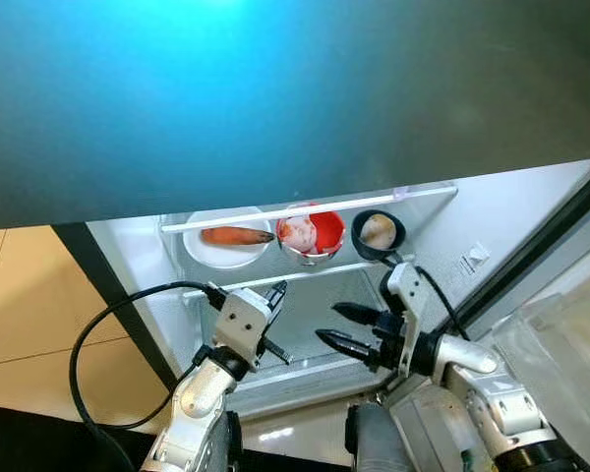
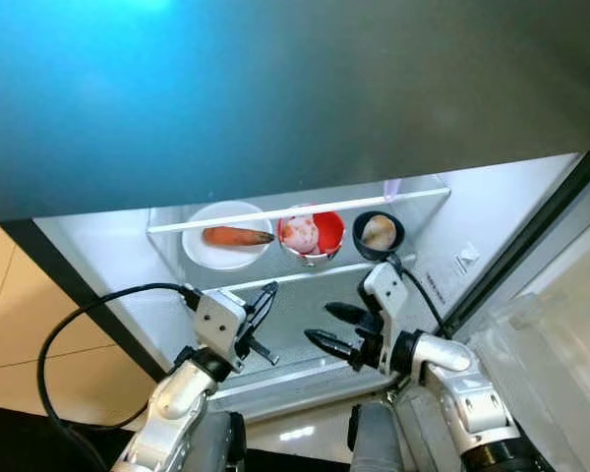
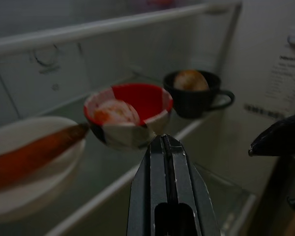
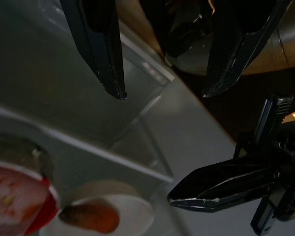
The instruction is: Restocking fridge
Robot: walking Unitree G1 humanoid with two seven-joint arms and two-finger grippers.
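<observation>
Fridge shelf [image 1: 315, 270] already holds carrot plate [image 1: 226, 241], red bowl [image 1: 312, 233] and black cup [image 1: 378, 232]; left gripper [image 1: 272, 320] closed and empty, right gripper [image 1: 341, 327] spread and empty; restocking looks nearly finished.

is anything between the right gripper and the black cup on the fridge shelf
Nothing visible blocks it. The right gripper, fingers open, hovers in front of and below the shelf edge. The black cup sits at the shelf's right end, beside the red bowl.
</observation>
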